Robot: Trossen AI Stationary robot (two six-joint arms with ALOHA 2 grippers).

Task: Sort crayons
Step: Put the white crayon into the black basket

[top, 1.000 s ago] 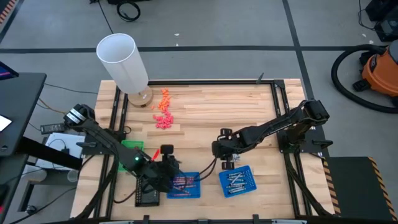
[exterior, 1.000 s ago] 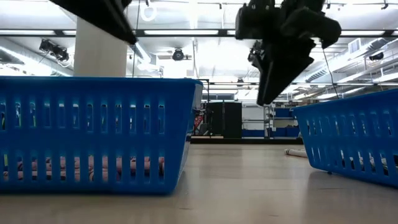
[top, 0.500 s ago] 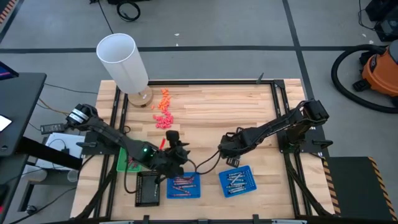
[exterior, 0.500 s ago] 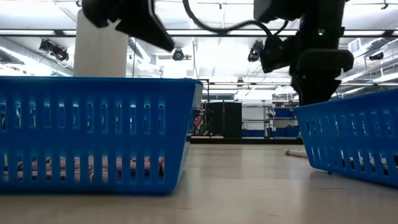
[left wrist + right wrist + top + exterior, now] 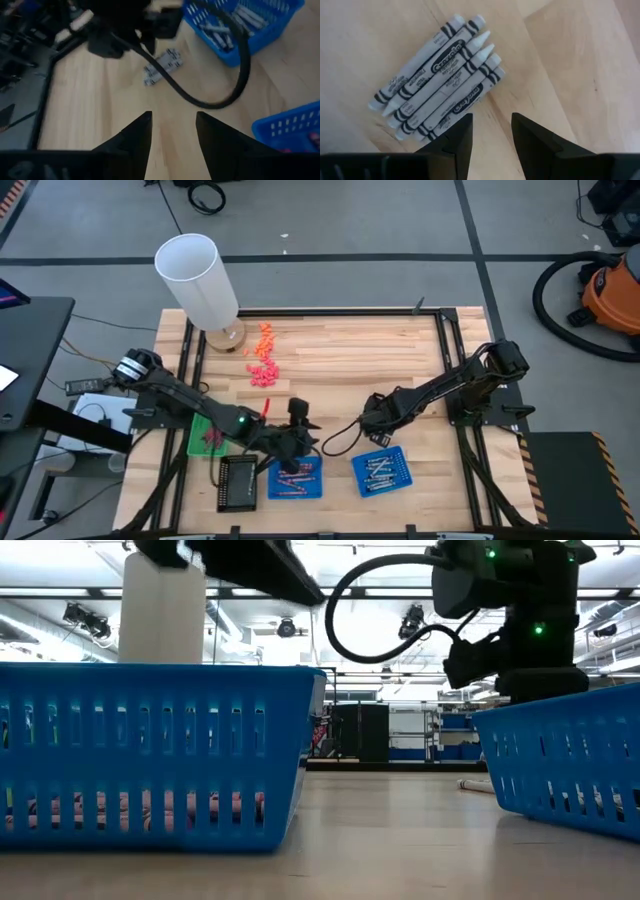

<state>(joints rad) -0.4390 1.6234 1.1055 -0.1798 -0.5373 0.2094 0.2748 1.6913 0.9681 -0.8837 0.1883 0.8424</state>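
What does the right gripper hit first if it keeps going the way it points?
Probably the bundle of white crayons lying on the table. The right gripper looks down at it with fingers open and empty; depth is unclear, and the bundle sits slightly off its line.

Dark jointed arms, looping black cable (image 5: 345, 610), green lights

A blue slotted basket (image 5: 150, 755) stands on the left of the wooden table (image 5: 390, 840), with pinkish crayons (image 5: 150, 808) showing through its slots. A second blue basket (image 5: 570, 765) sits on the right. A white cylinder (image 5: 162, 610) rises behind the left basket. Dark arm parts and a looping cable (image 5: 370, 615) hang above.
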